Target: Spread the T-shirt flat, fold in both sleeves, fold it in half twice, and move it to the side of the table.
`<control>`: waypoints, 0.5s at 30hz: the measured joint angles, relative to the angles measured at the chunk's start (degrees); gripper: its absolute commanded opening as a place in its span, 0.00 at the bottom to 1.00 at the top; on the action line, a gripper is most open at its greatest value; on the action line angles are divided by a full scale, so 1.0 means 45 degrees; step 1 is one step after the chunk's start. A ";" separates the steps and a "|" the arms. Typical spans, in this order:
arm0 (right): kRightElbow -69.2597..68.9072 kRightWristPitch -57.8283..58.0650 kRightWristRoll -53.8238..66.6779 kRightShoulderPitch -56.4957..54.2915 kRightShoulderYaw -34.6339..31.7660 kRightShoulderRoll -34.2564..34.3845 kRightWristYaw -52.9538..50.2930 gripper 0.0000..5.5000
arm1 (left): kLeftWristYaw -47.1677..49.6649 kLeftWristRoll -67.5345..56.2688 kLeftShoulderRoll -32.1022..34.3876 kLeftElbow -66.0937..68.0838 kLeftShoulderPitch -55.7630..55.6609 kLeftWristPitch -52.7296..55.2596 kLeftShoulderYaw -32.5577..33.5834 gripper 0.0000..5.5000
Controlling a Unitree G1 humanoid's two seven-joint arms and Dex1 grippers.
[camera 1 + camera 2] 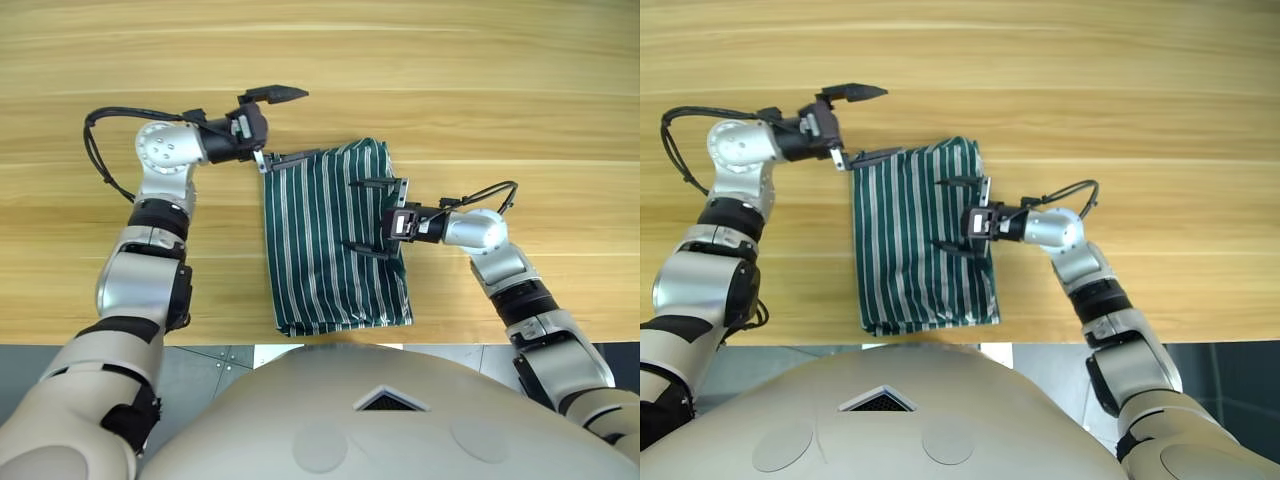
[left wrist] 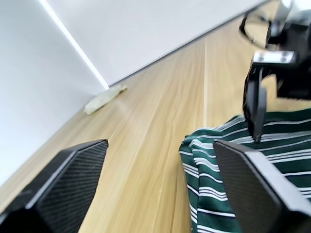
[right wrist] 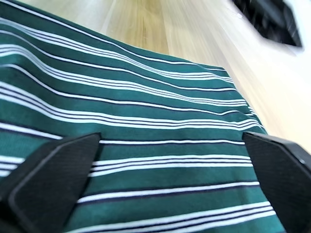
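Left eye view: T-shirt [image 1: 310,275] lies under the spread right end effector [image 1: 353,213].

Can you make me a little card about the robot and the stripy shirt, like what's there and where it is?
Shirt: green T-shirt with white stripes, folded into a long rectangle, no sleeves sticking out
Where: on the wooden table, close to its near edge
Left gripper: partly open, at the shirt's far left corner
Right gripper: open, its fingers over the shirt's right edge
Gripped: nothing, neither gripper is closed on the cloth
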 measured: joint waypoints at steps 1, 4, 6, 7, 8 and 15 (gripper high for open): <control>0.0005 -0.0008 -0.0001 -0.0005 -0.0001 0.0006 -0.0014 0.98 | -0.0593 -0.0314 0.0113 -0.0626 0.0285 0.0273 -0.0011 0.73; -0.0020 -0.0006 0.0009 -0.0005 -0.0015 0.0001 -0.0016 0.98 | -0.1362 0.0353 0.0610 -0.1099 0.1389 0.0307 -0.0671 0.73; -0.0043 -0.0005 0.0022 -0.0005 -0.0044 -0.0012 -0.0016 0.98 | -0.1394 0.1130 0.0804 -0.1059 0.1858 0.0168 -0.1133 0.73; -0.0076 -0.0006 0.0045 -0.0004 -0.0059 -0.0011 -0.0012 0.98 | -0.1081 0.1803 0.0909 -0.0960 0.1864 -0.0078 -0.1355 0.73; -0.0092 -0.0005 0.0060 -0.0003 -0.0090 -0.0016 -0.0008 0.98 | -0.0701 0.2550 0.1010 -0.0765 0.1869 -0.0338 -0.1653 0.73; 0.0465 0.0036 -0.0556 -0.0276 -0.0255 -0.0039 -0.0690 0.98 | 0.2038 0.4608 0.0846 0.0495 0.1307 -0.1359 -0.2571 0.73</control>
